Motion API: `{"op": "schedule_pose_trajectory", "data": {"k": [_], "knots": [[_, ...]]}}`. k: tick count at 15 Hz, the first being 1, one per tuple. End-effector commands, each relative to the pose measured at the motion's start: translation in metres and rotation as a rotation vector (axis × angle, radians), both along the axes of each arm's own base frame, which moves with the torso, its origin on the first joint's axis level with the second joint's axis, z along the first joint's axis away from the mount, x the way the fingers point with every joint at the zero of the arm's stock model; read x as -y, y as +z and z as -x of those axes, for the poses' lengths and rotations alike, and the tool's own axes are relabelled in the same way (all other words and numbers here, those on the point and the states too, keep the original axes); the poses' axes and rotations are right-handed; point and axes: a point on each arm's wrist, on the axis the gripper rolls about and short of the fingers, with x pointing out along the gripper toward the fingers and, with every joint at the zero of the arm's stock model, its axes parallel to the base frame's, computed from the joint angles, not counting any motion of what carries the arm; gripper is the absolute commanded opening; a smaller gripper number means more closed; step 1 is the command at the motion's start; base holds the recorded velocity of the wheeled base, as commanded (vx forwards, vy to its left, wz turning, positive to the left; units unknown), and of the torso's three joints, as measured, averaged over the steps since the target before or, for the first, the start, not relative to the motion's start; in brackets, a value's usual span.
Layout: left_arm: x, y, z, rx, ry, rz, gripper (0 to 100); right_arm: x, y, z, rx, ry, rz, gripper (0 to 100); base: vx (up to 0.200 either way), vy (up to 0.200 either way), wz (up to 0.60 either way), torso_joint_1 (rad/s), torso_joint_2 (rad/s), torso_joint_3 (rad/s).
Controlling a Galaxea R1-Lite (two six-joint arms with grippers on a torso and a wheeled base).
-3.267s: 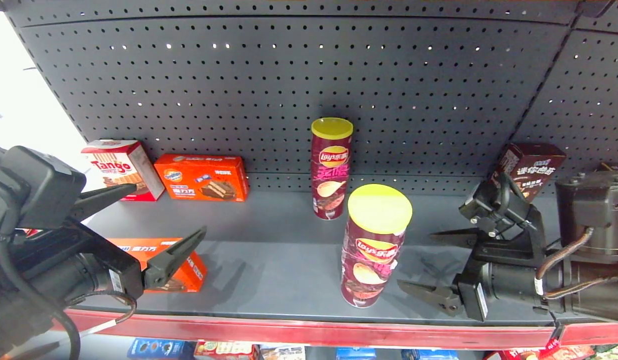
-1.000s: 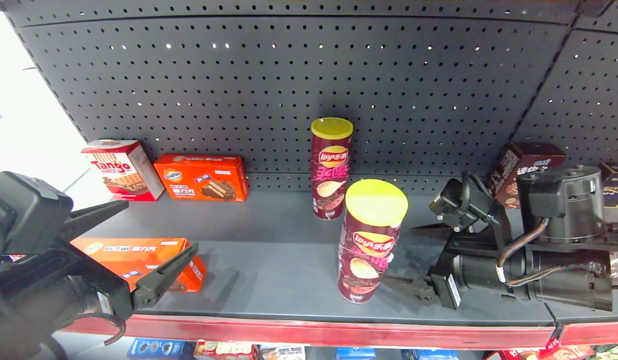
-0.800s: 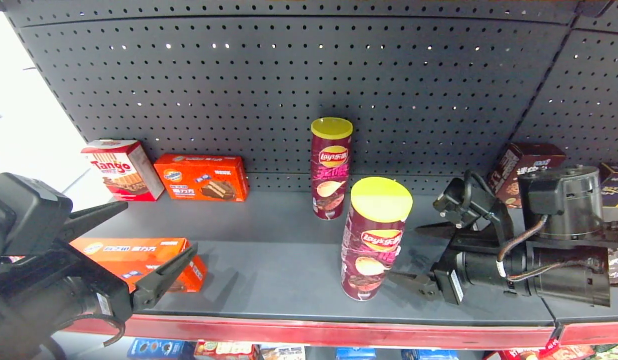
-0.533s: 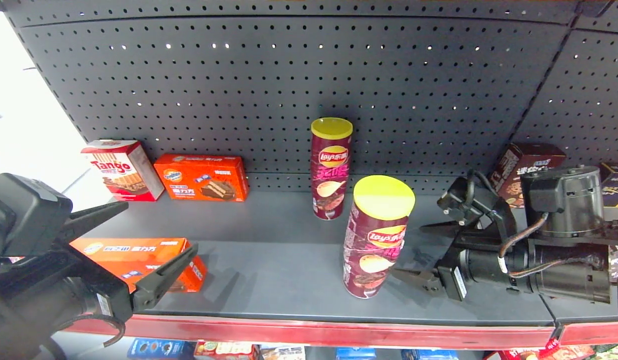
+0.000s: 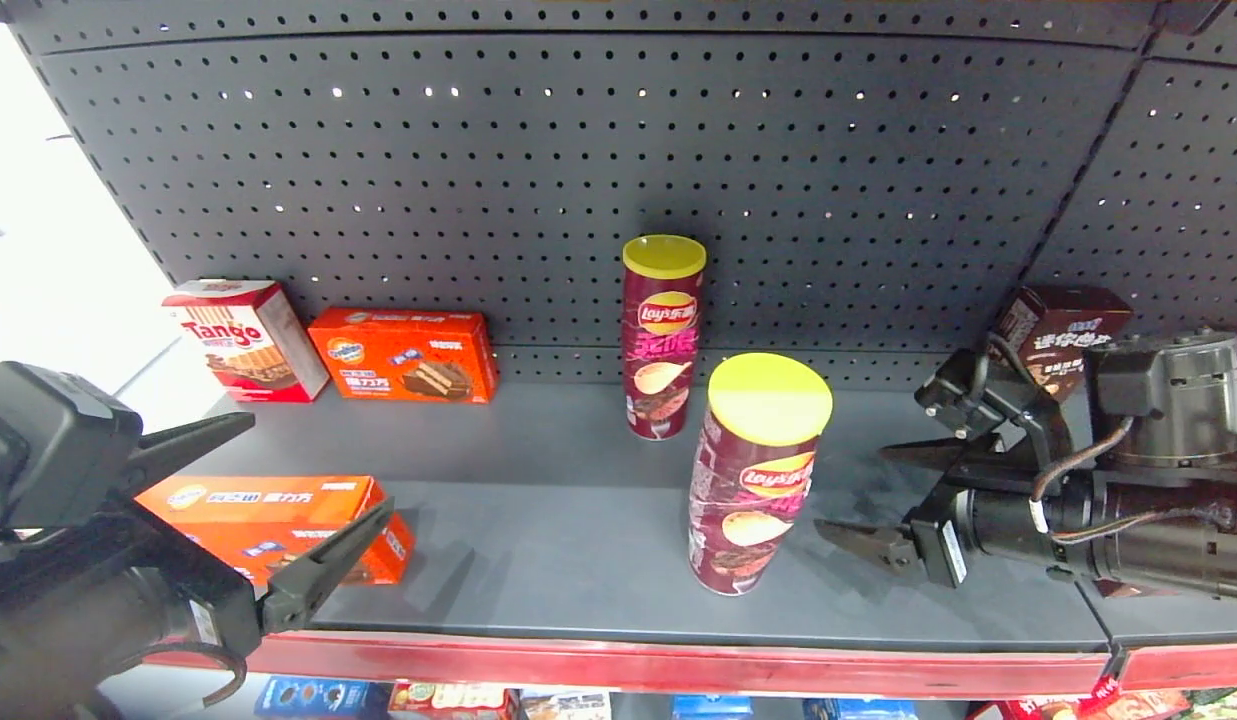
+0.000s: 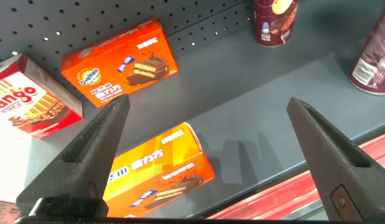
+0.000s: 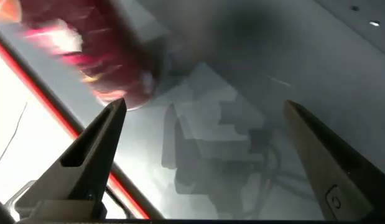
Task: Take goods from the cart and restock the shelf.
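The right gripper [image 5: 853,490] is wide open and holds nothing. It hangs low over the dark shelf [image 5: 538,540], with its tips pointing at the front chip can [image 5: 753,480]. The tips are just beside the can but do not touch it. This can is dark red with a yellow lid, and it stands on its base near the front of the shelf. In the right wrist view it looks blurry. Right behind it, a bit to the left, the back chip can [image 5: 663,340] stands up straight against the wall with holes [image 5: 578,170]. A brown box [image 5: 1063,330] sits at the back, behind the right arm. The left gripper [image 5: 318,462] is wide open too and holds nothing. It hangs at the left front of the shelf, over the flat orange box [image 5: 228,495], which lies close to the red front edge [image 5: 678,665]. Farther back on the left, another orange box [image 5: 403,352] stands by the wall, and a red and white box [image 5: 243,338] stands just beside it. The middle of the shelf between the boxes and the cans is bare. Under the red edge, more packs [image 5: 318,695] peek out from the shelf below
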Motion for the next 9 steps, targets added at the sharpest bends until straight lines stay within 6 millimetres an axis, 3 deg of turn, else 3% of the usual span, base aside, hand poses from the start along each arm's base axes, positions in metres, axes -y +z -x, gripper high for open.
{"op": "schedule_pose_trajectory", "data": {"k": [1, 9], "knots": [[0.0, 0.0, 0.0, 0.001, 0.0, 0.001, 100, 0.0, 0.001, -0.002, 0.005, -0.004, -0.003, 100, 0.0, 0.0, 0.0, 0.0, 0.0, 0.0], [-0.003, 0.0, 0.001, 0.002, 0.013, 0.003, 100, -0.029, -0.007, -0.006, -0.011, 0.073, 0.018, 100, 0.0, 0.0, 0.0, 0.0, 0.0, 0.0]]}}
